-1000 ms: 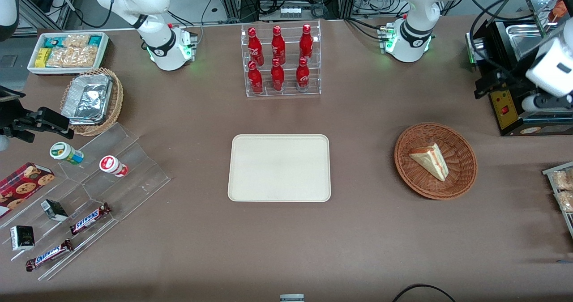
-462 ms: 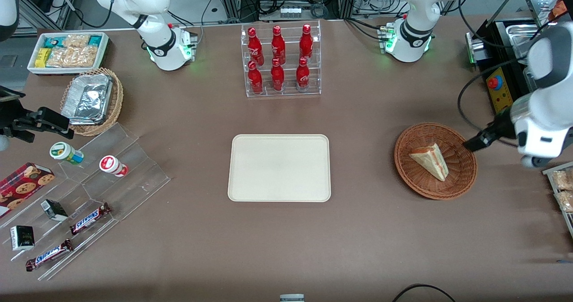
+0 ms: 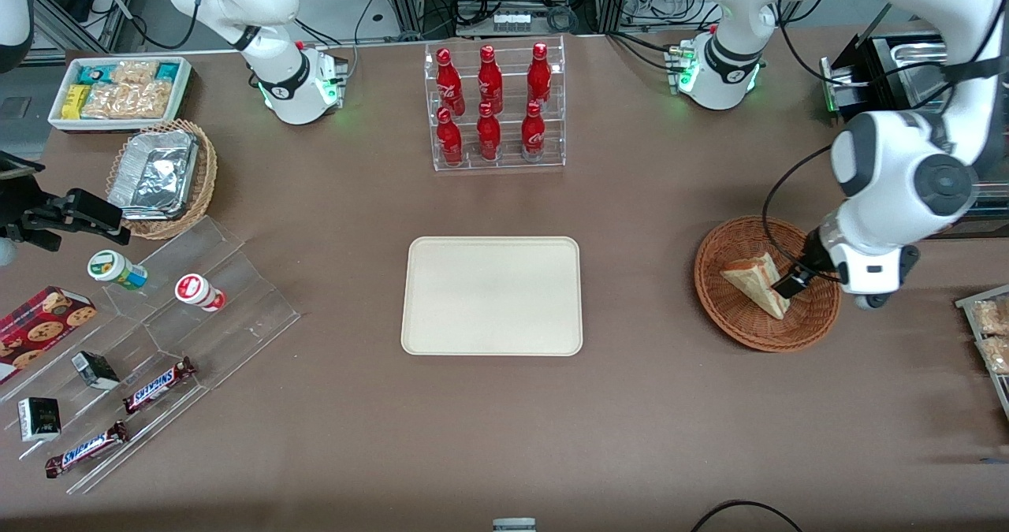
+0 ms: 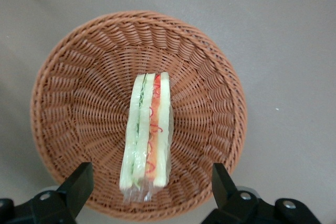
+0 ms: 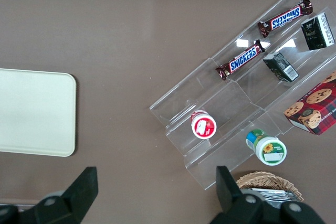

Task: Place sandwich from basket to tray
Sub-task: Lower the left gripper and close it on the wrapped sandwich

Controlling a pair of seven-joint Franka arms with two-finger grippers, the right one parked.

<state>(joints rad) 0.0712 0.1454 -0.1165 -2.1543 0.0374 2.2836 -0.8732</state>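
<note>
Over the basket (image 3: 766, 283) our hand (image 4: 149, 195) hangs with fingers spread wide, straddling the sandwich (image 4: 147, 137) that lies on edge inside. So we're at the reach step, nothing grabbed. Next we'd drop lower, pinch the bread faces, then carry it to the tray (image 3: 492, 295).

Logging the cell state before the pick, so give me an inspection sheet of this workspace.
Surface: brown table, no spills seen.
Job's things: sandwich lies in the basket; tray bare.
Clutter: bottle rack, snack shelf, foil basket.
Grippers: gripper open above the basket, fingers either side of the sandwich.
Cables: black cable at the table edge nearest the camera.
Surroundings: black machine at the working arm's end.
</note>
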